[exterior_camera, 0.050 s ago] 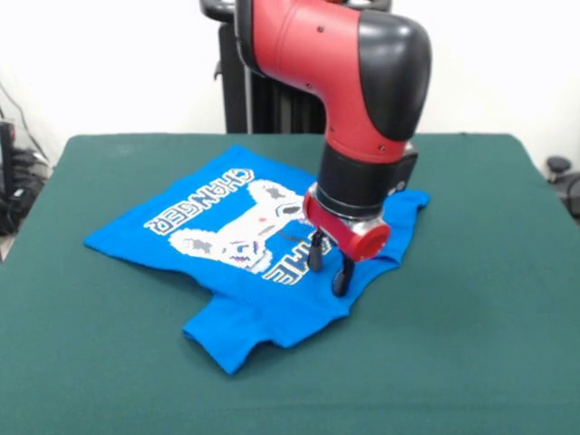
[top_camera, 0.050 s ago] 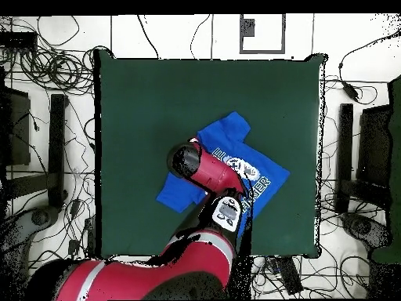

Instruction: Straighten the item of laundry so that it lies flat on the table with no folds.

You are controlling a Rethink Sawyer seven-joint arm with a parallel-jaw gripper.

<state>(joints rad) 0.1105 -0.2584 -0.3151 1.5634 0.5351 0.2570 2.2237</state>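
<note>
The item of laundry, a bright blue T-shirt with white lettering and a controller graphic, lies print side up in the middle of the green table. Its near sleeve lies spread out flat, and the edge by the arm is wrinkled. My gripper points straight down over the shirt's right part, beside the lettering. Its two black fingers stand apart, tips at the cloth, with nothing held between them. In the overhead view the shirt shows partly under the red arm, which hides the gripper.
The table stretches well beyond the shirt on every side but the far one. Cables and black stands crowd the floor around it. A dark post rises behind the far edge.
</note>
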